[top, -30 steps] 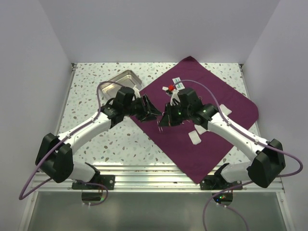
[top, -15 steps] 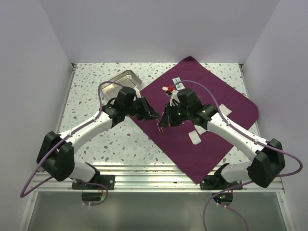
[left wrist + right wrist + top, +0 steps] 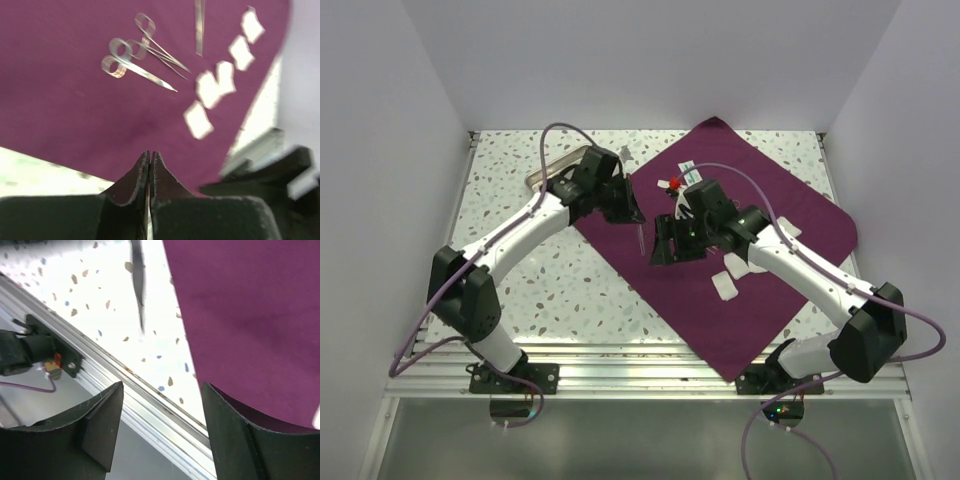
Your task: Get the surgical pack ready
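Jaws first: my left gripper [image 3: 150, 159] is pressed tight together, pads meeting w/ no gap. It's pinching a thin silver metal instrument [image 3: 638, 237] that hangs tip-down from it, near the left edge of the large plum-purple cloth [image 3: 720, 330]. What kind of instrument, can't tell: too slim & blurred. My right gripper [image 3: 161, 386] is spread wide, holding nothing, just beside the left one over the cloth's left part. Its cam sees the hanging instrument as a dark streak against the speckled white table [image 3: 100, 315].

Rest of the pack: the cloth lies flat, set as a diamond on the table's right half. On it, in my left wrist view, two silver ring-handled scissors [image 3: 136, 47] lie overlapping, w/ one more slim silver tool [image 3: 200, 25] just beyond. To their right are white square gauze pads [image 3: 198, 120] in a loose row. Near the cloth's far corner lie small white packets [image 3: 688, 172]. Off the cloth, far left, sits the shallow rectangular steel tray [image 3: 550, 170], partly hidden by my left arm.
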You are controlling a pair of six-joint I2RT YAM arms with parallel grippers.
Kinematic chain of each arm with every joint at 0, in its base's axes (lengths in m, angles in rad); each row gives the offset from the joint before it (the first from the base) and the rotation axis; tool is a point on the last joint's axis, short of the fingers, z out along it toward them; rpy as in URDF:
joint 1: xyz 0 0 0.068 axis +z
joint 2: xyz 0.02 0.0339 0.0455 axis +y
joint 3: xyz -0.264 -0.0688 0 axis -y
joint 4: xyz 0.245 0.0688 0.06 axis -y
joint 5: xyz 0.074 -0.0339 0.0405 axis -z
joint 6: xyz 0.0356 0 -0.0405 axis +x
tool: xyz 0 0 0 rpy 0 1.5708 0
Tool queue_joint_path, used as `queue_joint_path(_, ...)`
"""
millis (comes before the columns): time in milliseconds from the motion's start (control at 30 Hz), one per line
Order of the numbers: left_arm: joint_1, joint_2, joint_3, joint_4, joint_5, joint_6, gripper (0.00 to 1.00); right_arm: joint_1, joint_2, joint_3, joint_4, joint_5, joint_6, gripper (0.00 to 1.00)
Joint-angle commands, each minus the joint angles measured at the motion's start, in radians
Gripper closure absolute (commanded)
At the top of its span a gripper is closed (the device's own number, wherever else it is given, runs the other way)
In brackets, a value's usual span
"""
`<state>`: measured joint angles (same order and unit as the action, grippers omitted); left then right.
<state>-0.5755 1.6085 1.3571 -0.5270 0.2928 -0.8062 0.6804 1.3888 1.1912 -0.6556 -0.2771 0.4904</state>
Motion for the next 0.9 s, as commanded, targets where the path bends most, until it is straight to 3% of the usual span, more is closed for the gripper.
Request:
queue_joint_path(0,0.057,0.083,0.161,-0.252,-0.220,0.309,1.00,-0.002,-0.013,0.061,-0.160,0.085,-0.058,0.32)
queue_joint_path(267,0.178,0.226,0.359,-0.228,-0.619,0.666,1.00,-0.030,-0.024,0.053,-0.282,0.099,-0.128,0.32)
queue_joint_path(367,0.187,0.300,0.379,-0.074,-0.832,0.784,1.00,-0.045,0.028,0.079,-0.320,0.090,-0.165,0.32)
queue_joint_path(467,0.189,0.381,0.376,0.085,-0.935,0.939,1.00,-0.067,0.093,0.160,-0.380,0.101,-0.211,0.32)
queue_joint_path(633,0.195,0.553,0.499,0.153,-1.001,1.084,1.00,-0.156,0.144,0.191,-0.392,0.041,-0.210,0.32)
queue_joint_path(867,0.243,0.694,0.623,0.102,-0.943,1.024,1.00,-0.208,0.193,0.200,-0.374,0.018,-0.193,0.32)
